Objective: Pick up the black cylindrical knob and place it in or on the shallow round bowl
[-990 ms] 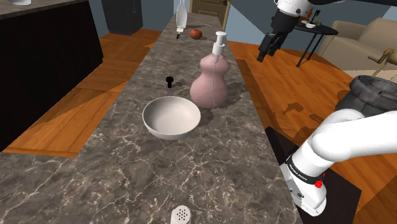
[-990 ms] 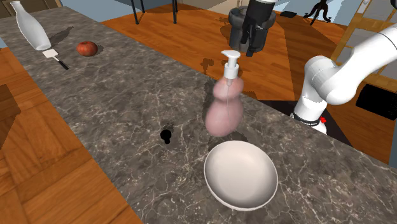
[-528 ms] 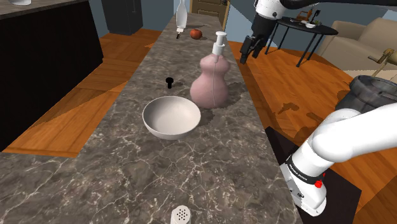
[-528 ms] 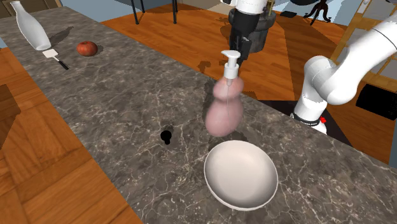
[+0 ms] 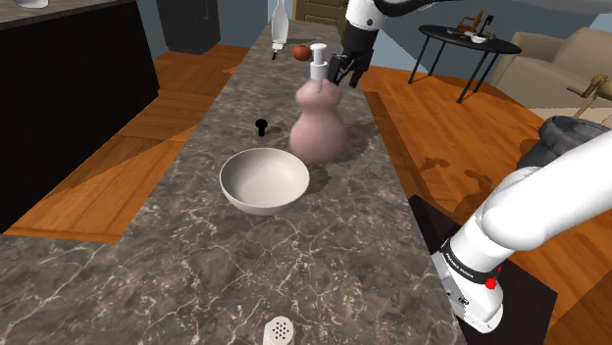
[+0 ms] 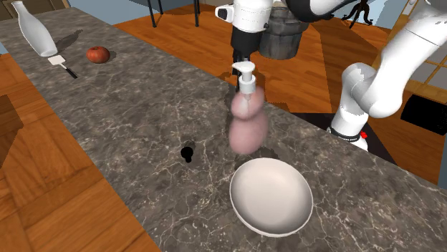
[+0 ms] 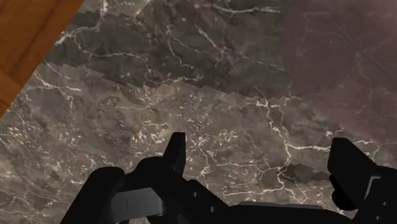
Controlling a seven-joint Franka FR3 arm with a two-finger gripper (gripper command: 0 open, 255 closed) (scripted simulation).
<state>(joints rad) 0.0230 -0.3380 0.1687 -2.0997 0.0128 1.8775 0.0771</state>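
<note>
on the counter (image 5: 294,255), black knob (image 5: 262,125) well apart from open, empty jaws

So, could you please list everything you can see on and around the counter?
knob: one, black, on the counter, apart from the bowl.
bowl: one, white, mid-counter.
pump bottle: one, pink with a white pump, beside the bowl.
apple: one, red, at the counter's far end.
slim bottle: one, white, near the apple.
counter: one, dark marble.
gripper: one, black, open, by the bottle's pump.
</note>
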